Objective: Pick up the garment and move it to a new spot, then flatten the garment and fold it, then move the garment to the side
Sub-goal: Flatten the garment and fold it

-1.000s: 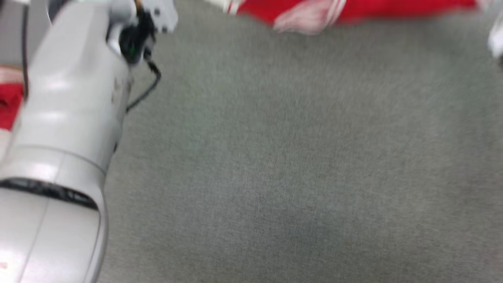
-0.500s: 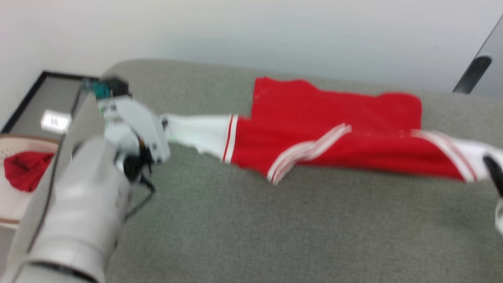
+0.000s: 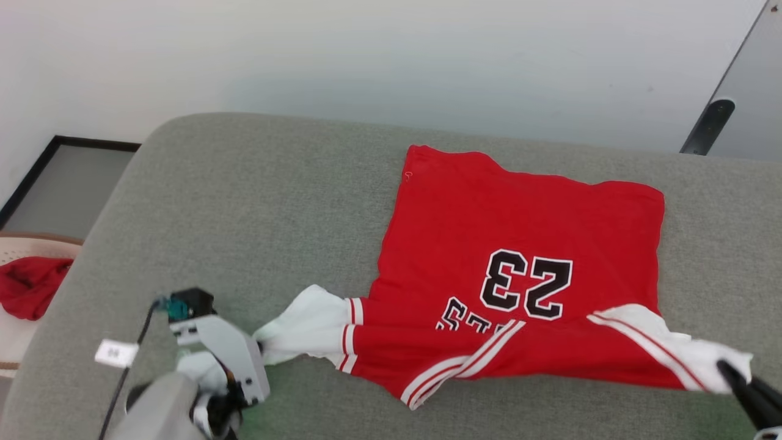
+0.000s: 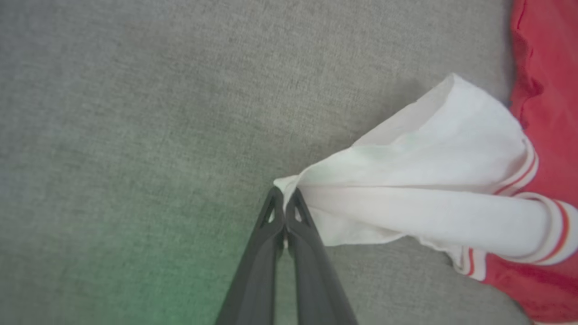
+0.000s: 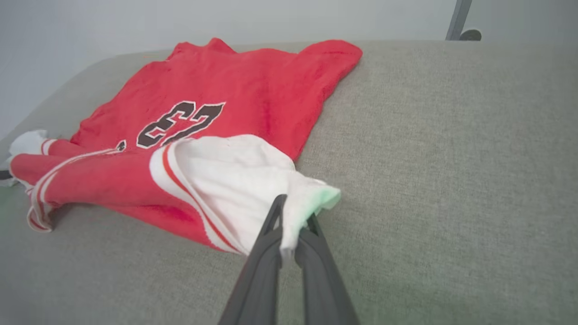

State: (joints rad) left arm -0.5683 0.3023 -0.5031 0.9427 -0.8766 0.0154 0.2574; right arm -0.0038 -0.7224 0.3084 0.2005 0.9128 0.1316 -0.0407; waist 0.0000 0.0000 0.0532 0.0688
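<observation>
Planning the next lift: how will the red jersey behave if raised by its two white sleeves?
Probably floppy: the jersey bunches and folds along its near edge. Likely light, since the left claw and right claw hold it by sleeve tips alone. It would probably sag in the middle.

Place: most likely a plain room set up like a home, though too little shows to be sure.
Surface: a wide grey upholstered cushion (image 3: 256, 201) with rounded corners, like a sofa seat or a bed, spans the middle and bottom of the head view.
Wall: a plain white wall (image 3: 366, 55) runs along the top of the frame.
Floor: grey floor (image 3: 67, 183) edged by a dark skirting strip (image 3: 98, 142), upper left.
Basket: at the left edge, a pale basket (image 3: 30, 249) with a brown rim holds a crumpled red cloth (image 3: 27, 284).
Fitting: a dark slanted metal leg (image 3: 705, 127) against a grey panel (image 3: 757, 91), upper right.
Laundry: the garment (image 3: 519, 214), a red numbered jersey, lies on the cushion.
</observation>
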